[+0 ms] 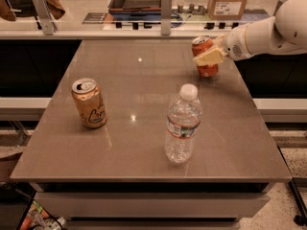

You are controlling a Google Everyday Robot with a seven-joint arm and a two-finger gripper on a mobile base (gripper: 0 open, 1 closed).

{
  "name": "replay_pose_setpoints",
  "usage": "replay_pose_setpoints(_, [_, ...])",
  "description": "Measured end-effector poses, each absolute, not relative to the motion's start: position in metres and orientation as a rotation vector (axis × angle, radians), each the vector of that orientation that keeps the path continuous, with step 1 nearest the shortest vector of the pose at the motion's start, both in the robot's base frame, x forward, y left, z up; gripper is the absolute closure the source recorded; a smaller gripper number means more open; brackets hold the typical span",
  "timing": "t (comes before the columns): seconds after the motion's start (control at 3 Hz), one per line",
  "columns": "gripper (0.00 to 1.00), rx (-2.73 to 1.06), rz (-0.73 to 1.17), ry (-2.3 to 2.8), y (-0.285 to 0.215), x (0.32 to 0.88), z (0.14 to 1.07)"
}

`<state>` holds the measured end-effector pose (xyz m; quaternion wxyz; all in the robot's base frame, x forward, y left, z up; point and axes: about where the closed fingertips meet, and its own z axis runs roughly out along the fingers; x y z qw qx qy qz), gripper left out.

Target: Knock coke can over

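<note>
The coke can [203, 47], red-orange with a silver top, is near the table's far right edge and leans slightly to the left. My gripper [205, 58] reaches in from the right on a white arm [268, 32] and is shut on the can's middle. One cream finger [211, 57] crosses the can's front; the other is hidden behind it.
A tan-gold can [89, 103] stands at the left of the brown table [144, 75]. A clear water bottle [182, 124] stands front of centre. A glass rail with posts [166, 7] runs along the far edge, with a cardboard box [228, 0] beyond it.
</note>
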<state>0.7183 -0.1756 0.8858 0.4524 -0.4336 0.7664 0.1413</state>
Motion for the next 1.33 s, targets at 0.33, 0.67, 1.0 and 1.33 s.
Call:
replay_pose_setpoints(0.33, [1.00,-1.102,0.200,2.010,-0.186,0.710,0.882])
replay_pose_setpoints(0.67, [1.00,-1.159,0.029,2.119,-0.191,0.705,0.879])
replay_pose_setpoints(1.0, [1.00,-1.269,-0.150,2.217,-0.184,0.706,0.868])
replay_pose_setpoints(1.33, [1.00,-1.422,-0.271,2.265,-0.169,0.715,0.851])
